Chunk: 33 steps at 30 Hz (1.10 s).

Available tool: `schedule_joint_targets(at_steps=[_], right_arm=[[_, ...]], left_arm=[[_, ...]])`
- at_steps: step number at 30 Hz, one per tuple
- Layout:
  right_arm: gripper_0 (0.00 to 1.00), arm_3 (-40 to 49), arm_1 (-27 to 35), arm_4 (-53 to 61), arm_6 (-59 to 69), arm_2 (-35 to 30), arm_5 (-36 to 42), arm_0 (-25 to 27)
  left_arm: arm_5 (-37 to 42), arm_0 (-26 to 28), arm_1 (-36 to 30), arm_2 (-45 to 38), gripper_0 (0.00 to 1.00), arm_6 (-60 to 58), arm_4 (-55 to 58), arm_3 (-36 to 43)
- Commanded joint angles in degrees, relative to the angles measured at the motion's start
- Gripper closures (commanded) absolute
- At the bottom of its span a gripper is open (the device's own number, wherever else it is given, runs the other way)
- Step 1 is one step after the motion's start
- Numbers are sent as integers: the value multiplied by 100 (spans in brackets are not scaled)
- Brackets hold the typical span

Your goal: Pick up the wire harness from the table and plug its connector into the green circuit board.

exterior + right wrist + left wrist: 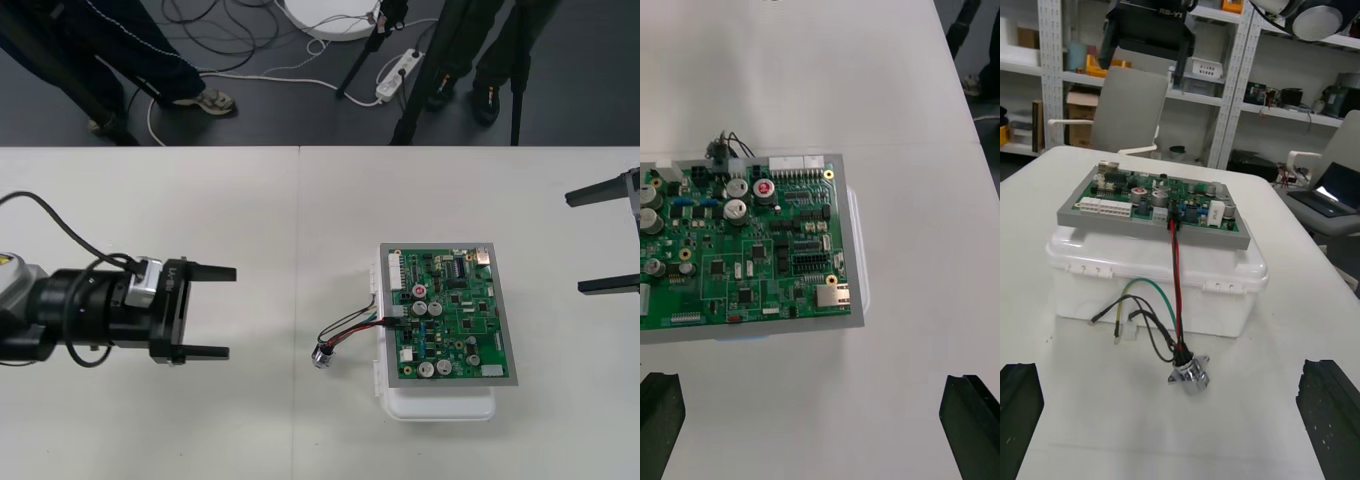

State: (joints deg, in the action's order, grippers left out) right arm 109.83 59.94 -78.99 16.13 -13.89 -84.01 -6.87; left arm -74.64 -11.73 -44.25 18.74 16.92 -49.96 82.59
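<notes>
The wire harness (pixel 352 330) lies between the left gripper (pixel 231 312) and the green circuit board (pixel 452 315), directly ahead of that gripper's fingertips and clear of them. Its black plug (pixel 1174 214) is seated in a connector on the board edge that faces the left gripper. The red and black wires (pixel 1178 270) drop from the plug down the side of the white base (pixel 1150 277) to the table (pixel 250 420). The round metal socket (pixel 1191 373) rests on the table at the free end and is the part of the harness nearest the left gripper; a green wire loops beside it. The left gripper stands well apart from the socket and points toward the board, its fingers (pixel 1019 409) spread wide and holding nothing. The right gripper (pixel 577 243) stands on the opposite side of the board, apart from it, with its fingers (pixel 970 412) likewise spread wide and empty. Seen from the right gripper, the plug is at the board's far edge. The board sits level on the white base.
</notes>
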Motion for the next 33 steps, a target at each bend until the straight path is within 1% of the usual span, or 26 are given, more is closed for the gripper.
schedule_joint_targets(at_steps=[1,5,9,12,15,19,22,25,28,30,33], right_arm=[[0,-6,-413,200,-215,-685,-590,-7],[0,29,-615,438,-215,-923,-599,-51],[0,29,-668,824,-171,-914,-599,20],[0,21,-791,965,-171,-923,-599,81],[0,82,-879,1000,-215,-923,-599,213],[0,267,-905,1079,-277,-923,-564,538],[0,478,-905,1123,-356,-896,-133,802],[0,610,-782,1158,-444,-861,262,1057],[0,574,-440,1352,-549,-791,570,1241],[0,416,-167,1677,-865,-729,798,1417],[0,126,88,2116,-1384,-624,860,1531]], left_arm=[[-1096,206,-233,-952,0,-752,-356,407],[-1509,258,-304,-1523,0,-1314,-541,671],[-1536,355,-462,-1971,0,-1798,-690,1031],[-1536,549,-646,-2296,0,-2202,-690,1409],[-1536,742,-796,-2604,0,-2589,-673,1769],[-1536,988,-892,-3087,0,-3090,-673,2209],[-1536,1155,-928,-3377,0,-3432,-682,2534],[-1536,1287,-1015,-3553,0,-3705,-690,2798],[-1536,1340,-1077,-3694,0,-3810,-699,2912],[-1536,1401,-1112,-3746,0,-3819,-690,2956],[-1536,1507,-1147,-3808,0,-3801,-699,2965]])
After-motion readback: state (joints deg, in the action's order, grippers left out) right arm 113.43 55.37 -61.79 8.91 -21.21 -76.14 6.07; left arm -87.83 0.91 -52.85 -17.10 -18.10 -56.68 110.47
